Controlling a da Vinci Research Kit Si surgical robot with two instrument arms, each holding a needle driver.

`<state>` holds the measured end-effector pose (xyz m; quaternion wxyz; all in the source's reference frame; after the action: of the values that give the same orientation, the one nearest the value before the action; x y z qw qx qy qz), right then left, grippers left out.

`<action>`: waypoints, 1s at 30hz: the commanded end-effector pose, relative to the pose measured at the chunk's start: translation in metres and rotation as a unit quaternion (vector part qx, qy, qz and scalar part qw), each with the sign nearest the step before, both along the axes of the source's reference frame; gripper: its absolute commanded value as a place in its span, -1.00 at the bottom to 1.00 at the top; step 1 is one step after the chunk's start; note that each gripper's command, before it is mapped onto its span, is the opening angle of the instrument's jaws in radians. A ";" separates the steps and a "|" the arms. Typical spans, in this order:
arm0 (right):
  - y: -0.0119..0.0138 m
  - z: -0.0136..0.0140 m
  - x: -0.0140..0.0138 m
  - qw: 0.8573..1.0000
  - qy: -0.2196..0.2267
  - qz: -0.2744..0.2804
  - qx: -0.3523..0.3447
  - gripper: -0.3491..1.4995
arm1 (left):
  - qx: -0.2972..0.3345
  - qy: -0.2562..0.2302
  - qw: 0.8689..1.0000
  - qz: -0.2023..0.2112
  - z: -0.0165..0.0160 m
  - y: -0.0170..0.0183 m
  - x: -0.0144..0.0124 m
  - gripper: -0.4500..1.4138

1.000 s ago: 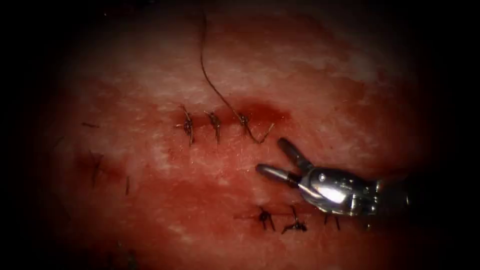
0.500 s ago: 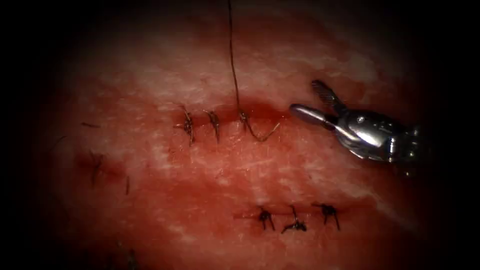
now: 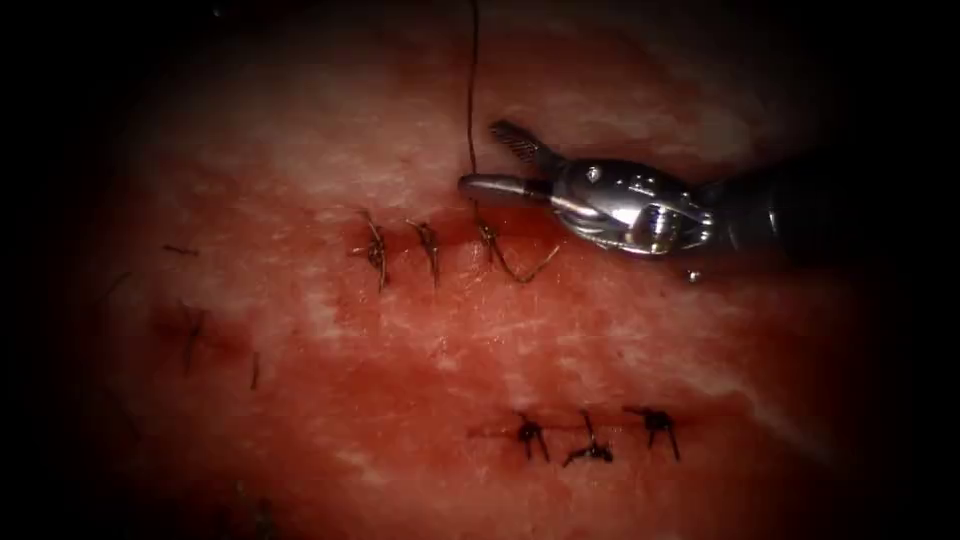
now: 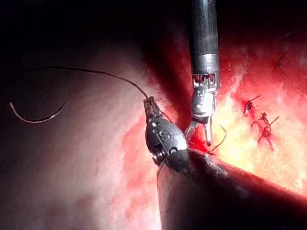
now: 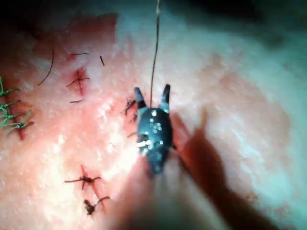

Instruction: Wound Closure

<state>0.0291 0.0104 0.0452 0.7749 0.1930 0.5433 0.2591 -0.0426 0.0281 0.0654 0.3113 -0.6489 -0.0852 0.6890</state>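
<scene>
Tissue [image 3: 420, 340] wet w/ red fluid [image 3: 520, 225], knots along cut [image 3: 430, 240]. R tool [image 3: 495, 158] jaws apart astride thread [image 3: 471, 90] above last knot, gripping nothing. L tool [image 4: 149, 103] clamped on thread.

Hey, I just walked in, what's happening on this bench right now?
The right gripper has moved up from below the cut and now sits with its jaws open around the taut thread, just above the rightmost knot of the upper row. The left gripper is shut on the thread, holding it up. The needle hangs off the tissue.
</scene>
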 end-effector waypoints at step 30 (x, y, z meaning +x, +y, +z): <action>-0.0021 0.0038 0.0055 1.000 -0.002 -0.006 0.002 0.78 | -0.001 -0.004 1.000 0.013 -0.0009 -0.0015 -0.0027 -1.00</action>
<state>0.0339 0.0090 0.0486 0.7777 0.1970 0.5388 0.2569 -0.0447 0.0269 0.0640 0.3014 -0.6503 -0.0942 0.6909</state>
